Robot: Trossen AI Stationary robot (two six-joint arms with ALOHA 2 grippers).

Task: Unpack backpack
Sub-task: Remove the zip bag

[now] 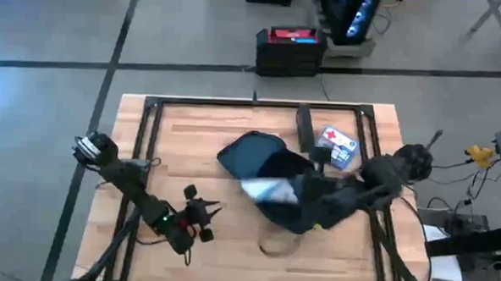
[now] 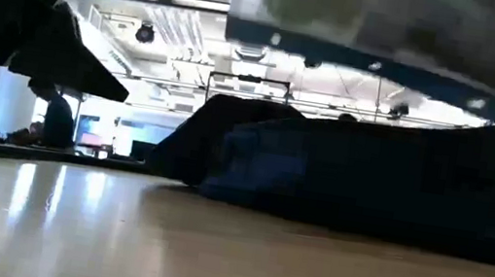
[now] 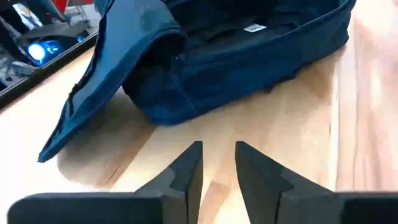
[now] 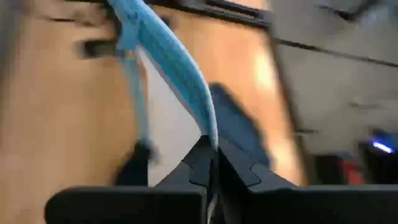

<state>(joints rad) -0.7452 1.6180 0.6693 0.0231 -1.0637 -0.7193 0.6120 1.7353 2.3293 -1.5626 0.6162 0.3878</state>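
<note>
Backpack (image 1: pixel 262 162) lies open mid-table; right gripper (image 4: pixel 211 158) clamps a clear pouch (image 1: pixel 265 189) over it; left gripper (image 3: pixel 217 165) waits nearby, jaws slightly apart, empty.

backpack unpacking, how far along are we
Done: the backpack lies open on the table, a small blue-white box beside it. In hand: the right pincer is shut on a clear blue-edged pouch. Left: setting it down; the left pincer waits nearby.
</note>
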